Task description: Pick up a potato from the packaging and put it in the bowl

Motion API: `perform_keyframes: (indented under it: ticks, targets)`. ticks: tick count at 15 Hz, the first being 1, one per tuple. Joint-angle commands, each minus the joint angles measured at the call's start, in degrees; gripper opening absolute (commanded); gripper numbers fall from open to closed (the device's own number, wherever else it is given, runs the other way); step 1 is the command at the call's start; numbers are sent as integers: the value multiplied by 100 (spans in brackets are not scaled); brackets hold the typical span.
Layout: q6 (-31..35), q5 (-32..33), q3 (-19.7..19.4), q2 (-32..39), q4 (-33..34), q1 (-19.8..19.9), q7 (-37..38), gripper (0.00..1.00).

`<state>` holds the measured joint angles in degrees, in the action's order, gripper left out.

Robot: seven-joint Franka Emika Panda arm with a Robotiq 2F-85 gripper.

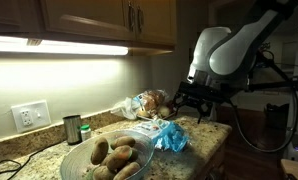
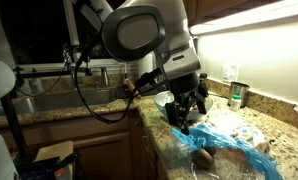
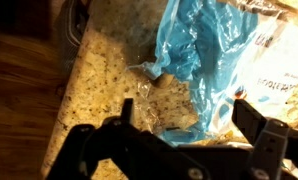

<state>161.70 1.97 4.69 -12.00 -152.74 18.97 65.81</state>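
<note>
Jaws: my gripper (image 1: 194, 102) hangs above the speckled granite worktop (image 3: 99, 70), jaws spread wide with nothing between them.
Packaging: the bright blue, wrinkly plastic film bag (image 3: 204, 50) lies on the worktop close below my jaws, apart from them.
Potato in the bag: I can make a brown one out (through the clear part, beside the blue folds).
Bowl: the wide, shallow clear glass bowl (image 1: 74, 160) sits beside the bag, holding several brown potatoes (image 1: 119, 155).
Done: I judge only the approach; no grasp yet.
Left: reach in, grip a potato, lift, carry, release over the bowl.
</note>
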Motion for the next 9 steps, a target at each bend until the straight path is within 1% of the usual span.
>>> perform_keyframes:
  ticks: [1,5,9]
  targets:
    - [-516,400,-118,62,195,98,508,100]
    - [-693,577,-315,189,306,45,754,100]
    - [-508,775,-486,330,357,40,924,100]
